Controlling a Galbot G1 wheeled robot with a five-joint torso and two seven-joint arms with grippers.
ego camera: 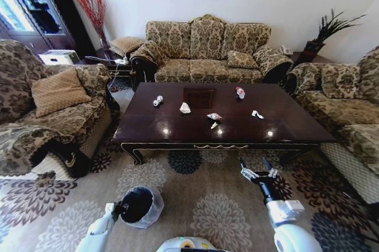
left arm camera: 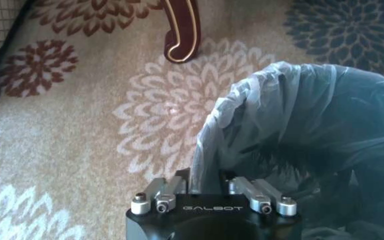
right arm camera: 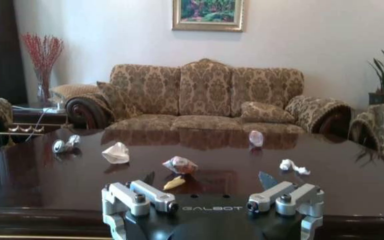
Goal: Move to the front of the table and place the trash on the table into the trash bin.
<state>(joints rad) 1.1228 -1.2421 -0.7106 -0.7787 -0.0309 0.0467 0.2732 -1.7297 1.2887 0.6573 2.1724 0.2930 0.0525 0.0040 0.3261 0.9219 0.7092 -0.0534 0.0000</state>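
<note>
The left gripper point(ego camera: 117, 209) clamps the rim of the bag-lined trash bin point(ego camera: 148, 216) on the carpet. Ahead, the trash point(ego camera: 185, 108) lies scattered on the coffee table point(ego camera: 177, 130). The right gripper point(ego camera: 259, 172) hovers spread wide before its edge.

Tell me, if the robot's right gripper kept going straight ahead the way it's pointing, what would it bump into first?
Probably the small yellowish scrap near the table's front edge, with the crumpled wrapper just behind it. The right gripper is open and aimed over the tabletop, though depth is hard to judge.
</note>
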